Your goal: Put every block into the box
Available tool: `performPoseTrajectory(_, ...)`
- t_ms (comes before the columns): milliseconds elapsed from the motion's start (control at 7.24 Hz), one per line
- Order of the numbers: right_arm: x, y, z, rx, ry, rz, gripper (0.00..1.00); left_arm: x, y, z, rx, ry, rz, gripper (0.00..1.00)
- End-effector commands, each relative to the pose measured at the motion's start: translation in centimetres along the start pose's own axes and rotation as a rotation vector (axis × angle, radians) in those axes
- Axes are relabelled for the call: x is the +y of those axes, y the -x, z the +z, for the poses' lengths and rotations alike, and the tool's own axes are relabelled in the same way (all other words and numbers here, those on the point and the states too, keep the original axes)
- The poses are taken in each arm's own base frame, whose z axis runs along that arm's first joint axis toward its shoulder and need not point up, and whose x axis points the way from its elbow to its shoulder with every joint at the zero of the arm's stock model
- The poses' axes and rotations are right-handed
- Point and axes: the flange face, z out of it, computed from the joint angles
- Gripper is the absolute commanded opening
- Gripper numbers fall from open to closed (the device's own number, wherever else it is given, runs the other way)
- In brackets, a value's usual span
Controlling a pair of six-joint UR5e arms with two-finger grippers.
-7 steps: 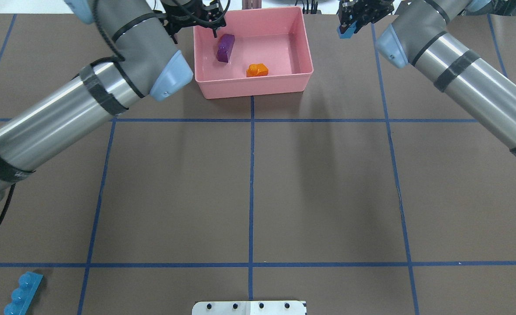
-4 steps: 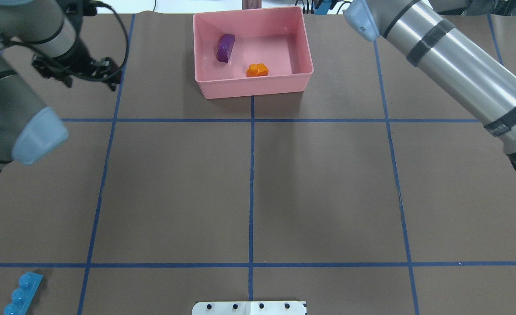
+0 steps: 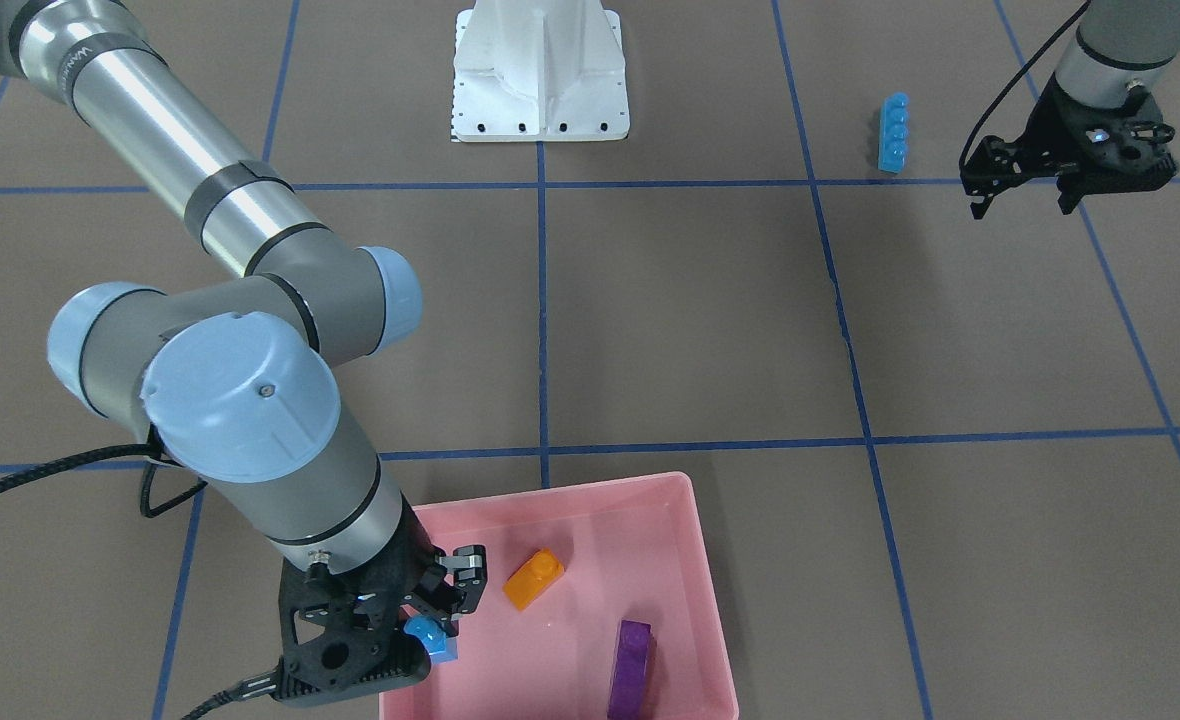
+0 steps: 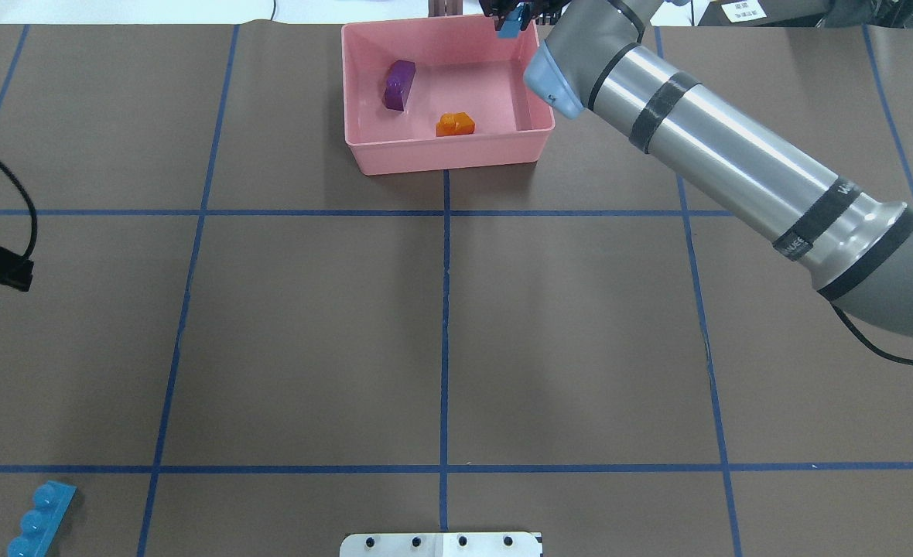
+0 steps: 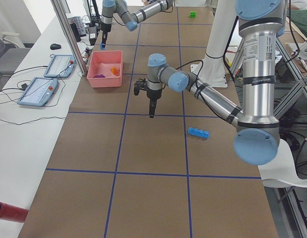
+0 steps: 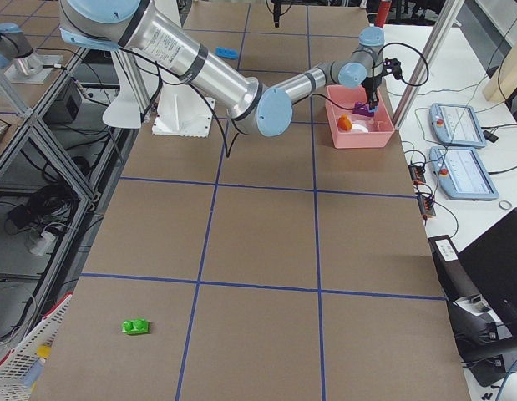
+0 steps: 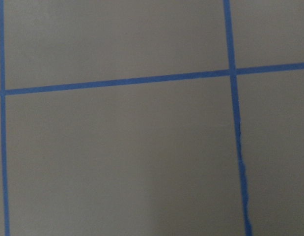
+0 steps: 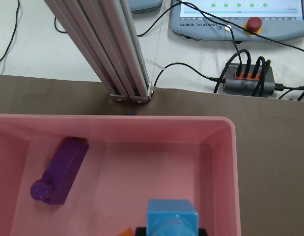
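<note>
The pink box [image 4: 441, 158] stands at the table's far middle, with the orange brick [image 4: 455, 124] and the purple sloped brick [image 4: 398, 85] inside. My right gripper [image 3: 430, 625] is shut on the small blue one-stud brick [image 3: 428, 632] and holds it above the box's far right corner; the right wrist view shows this brick [image 8: 172, 219] over the box floor. My left gripper [image 3: 1020, 205] is open and empty, hanging over bare table at my left. The long blue brick [image 4: 39, 520] lies near my left front corner. The green brick [image 6: 135, 326] lies far off at my right.
The white robot base [image 4: 441, 544] stands at the near middle edge. An aluminium post [image 8: 107, 49] and control pendants stand just beyond the table's far edge behind the box. Blue tape lines grid the brown table.
My left arm has pulled away from the box, moving left and back toward me. My right arm has swung left, carrying the small blue brick over the box's far right corner.
</note>
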Motion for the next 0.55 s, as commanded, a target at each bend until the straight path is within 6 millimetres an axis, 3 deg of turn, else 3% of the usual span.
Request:
performPoseTrajectory(0,2.4,2.2,2.8,0.045,-0.058,-0.01,0.0,8.7,6.6,1.7,0.047,0.01,0.021,1.0)
performPoseTrajectory(138,3.2,3.0,3.3,0.049,-0.065,0.021,0.0,10.5,5.1,3.4,0.054,0.058,0.016,1.0)
performPoseTrajectory(414,3.4,3.2,3.6,0.04,-0.073,0.037,0.99,13.2,1.4,5.3,0.084,0.078,0.006,1.0)
